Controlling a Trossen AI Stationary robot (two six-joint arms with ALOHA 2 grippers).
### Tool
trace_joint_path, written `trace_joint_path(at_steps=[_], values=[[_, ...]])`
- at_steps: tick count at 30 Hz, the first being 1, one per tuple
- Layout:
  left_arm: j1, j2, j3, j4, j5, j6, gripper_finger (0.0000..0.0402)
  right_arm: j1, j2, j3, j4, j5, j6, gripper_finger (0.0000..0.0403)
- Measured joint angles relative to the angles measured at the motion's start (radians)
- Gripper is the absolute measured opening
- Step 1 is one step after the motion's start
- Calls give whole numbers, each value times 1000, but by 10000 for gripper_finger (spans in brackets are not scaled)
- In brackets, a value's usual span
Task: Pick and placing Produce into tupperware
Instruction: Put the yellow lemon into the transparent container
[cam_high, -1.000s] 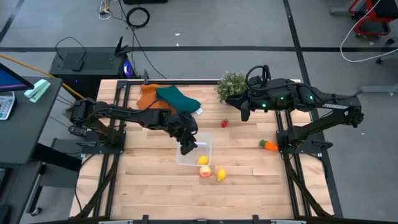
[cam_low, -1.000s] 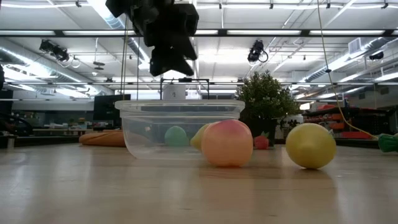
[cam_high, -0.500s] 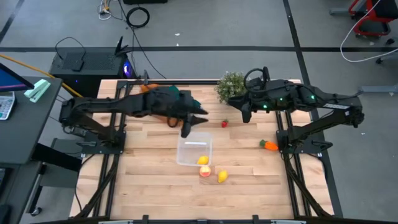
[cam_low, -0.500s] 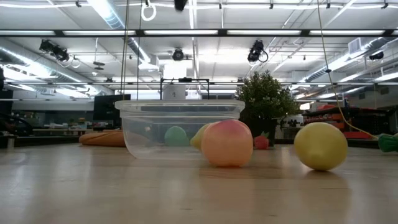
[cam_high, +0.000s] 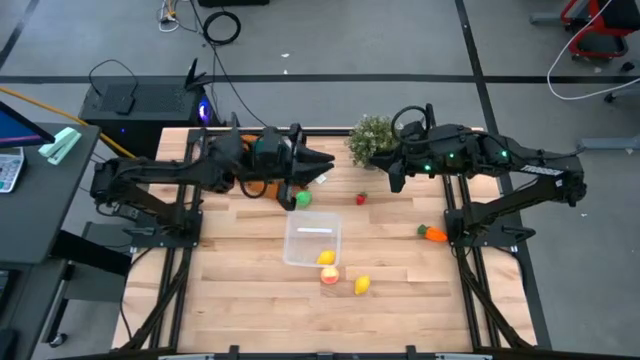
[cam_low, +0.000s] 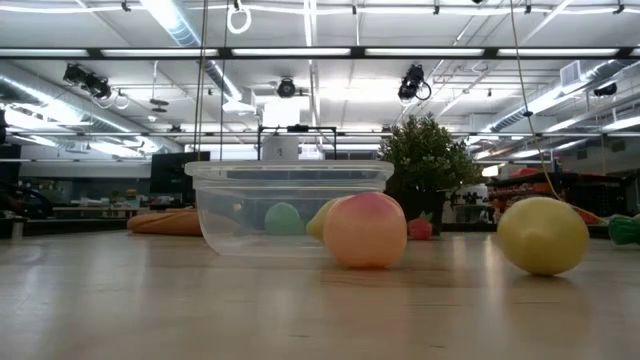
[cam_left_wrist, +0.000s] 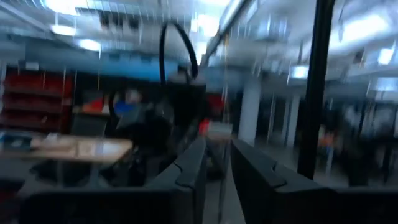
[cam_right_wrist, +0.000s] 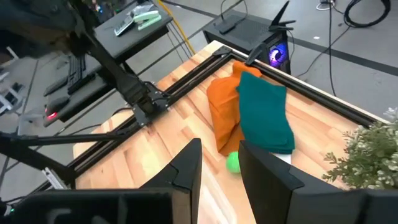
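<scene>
The left gripper (cam_high: 318, 160) is raised beyond the tupperware (cam_high: 312, 243), fingers narrowly parted and empty. A green produce piece (cam_high: 303, 198) is seen just below the fingertips. The right gripper (cam_high: 392, 181) is parked by the potted plant (cam_high: 371, 135), fingers narrowly parted, empty.

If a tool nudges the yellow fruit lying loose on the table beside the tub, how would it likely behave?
The yellow fruit looks rounded and rests on a small patch of the table, so it would probably roll. It lies apart from the peach fruit and the tub, so nothing would stop it on that side. Its smooth, glossy skin may slip between closing fingers.
</scene>
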Motion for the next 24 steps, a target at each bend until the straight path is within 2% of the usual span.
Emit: trace_joint_path(at_steps=[4, 8, 13, 18, 24], values=[[24, -9, -197, 296, -10, -96, 63, -18, -3, 0, -2, -4, 0, 80], [49, -34, -361, 440, -14, -120, 50, -28, -4, 0, -13, -12, 0, 80], [101, -141, -515, 450, -37, -149, 38, -43, -4, 0, -24, -31, 0, 80], [158, -306, -641, 453, -36, -155, 26, -44, -4, 0, -28, -32, -1, 80], [230, -494, -787, 370, -37, -210, 18, -44, -4, 0, -97, -34, 31, 80]])
